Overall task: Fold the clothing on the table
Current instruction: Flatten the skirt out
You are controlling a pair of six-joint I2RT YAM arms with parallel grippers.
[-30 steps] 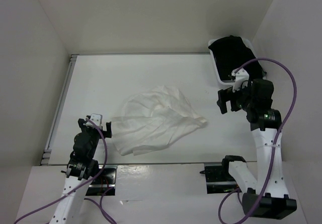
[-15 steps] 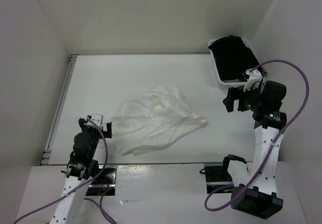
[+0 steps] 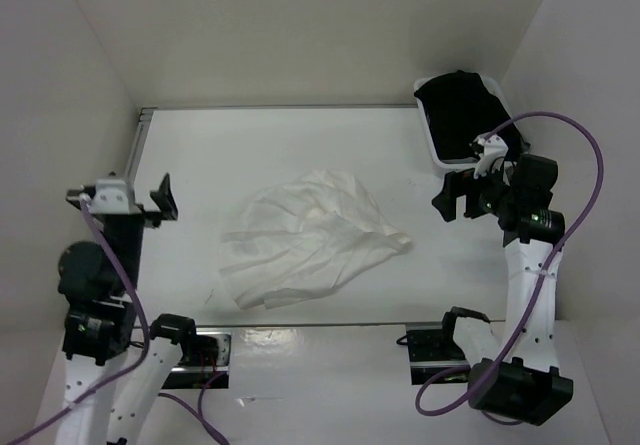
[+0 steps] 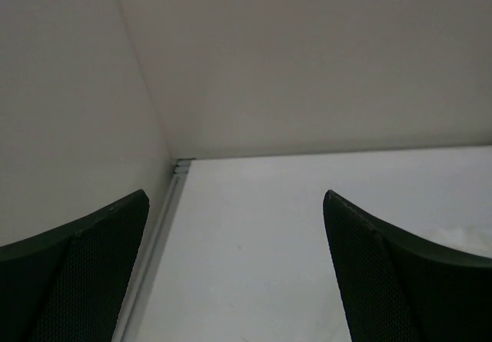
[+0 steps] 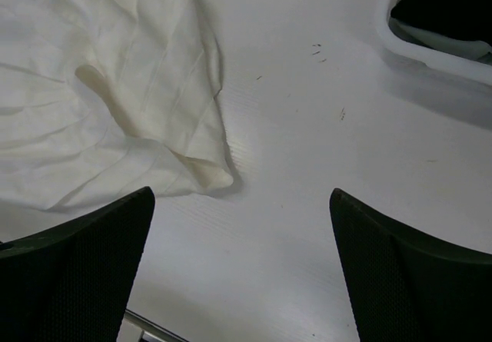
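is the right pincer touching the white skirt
No, the right pincer hangs open over bare table, with the skirt off to one side.

open table btwn skirt & left rail, bin blocks far-right corner, walls on 3 sides

Robot lab rig: white panel walls round table, L arm, R arm, purple cables.

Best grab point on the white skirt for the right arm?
The narrow folded tip of the skirt, the end nearest the right tool. Come from the right, low over the table: that tip is doubled over and casts a shadow, so it likely stands proud, though the rest is rumpled too.
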